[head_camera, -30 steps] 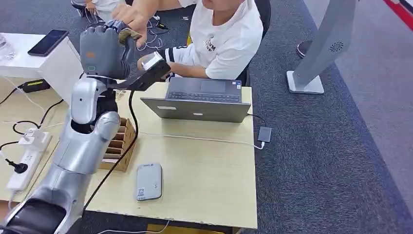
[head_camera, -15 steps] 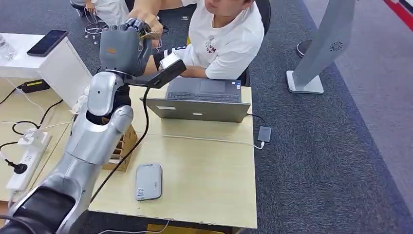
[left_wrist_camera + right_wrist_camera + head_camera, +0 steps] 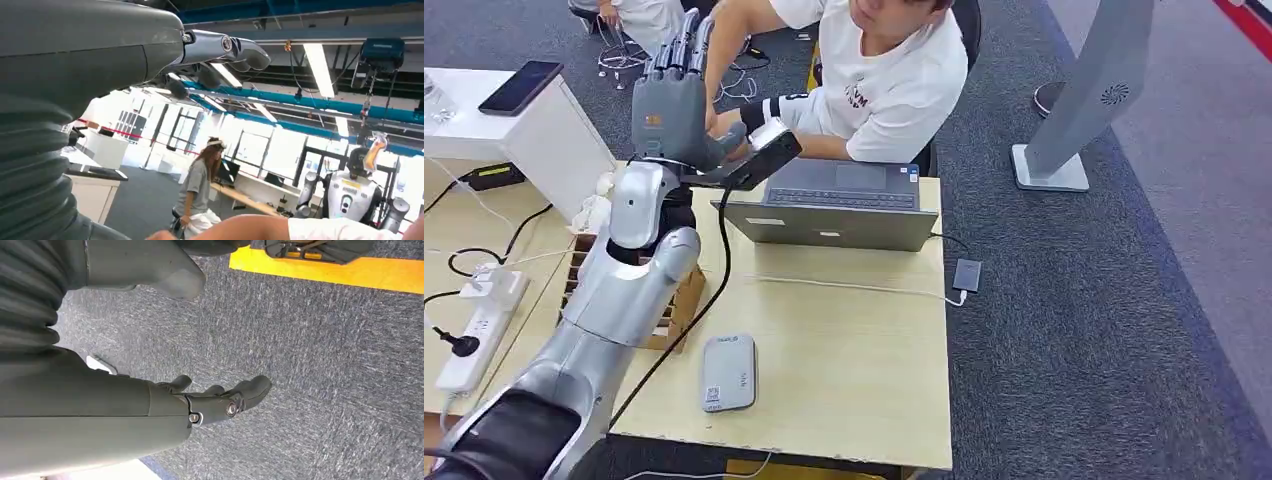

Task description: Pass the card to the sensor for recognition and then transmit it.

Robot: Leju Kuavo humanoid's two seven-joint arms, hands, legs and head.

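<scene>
The small grey rounded-rectangle card reader, presumably the sensor, is lying near the front edge of the pale wooden worktop, with nothing resting on it. Just left of it, the slotted brown wooden card holder is sitting partly behind the silver left arm. Farther back, the grey open laptop is standing at the far edge, a white cable running to a small dark box off the right side.

The left hand is reaching up beyond the far edge toward the seated person in a white T-shirt, its fingers straightened, spread and holding nothing. I cannot tell where the card is; no card is visible in either hand. Judging by that, the handover looks done or nearly so.

The right hand is hanging over grey carpet, fingers loosely extended and empty.

Beyond, a white side table is carrying a black phone; a grey stand is rising far right.
</scene>
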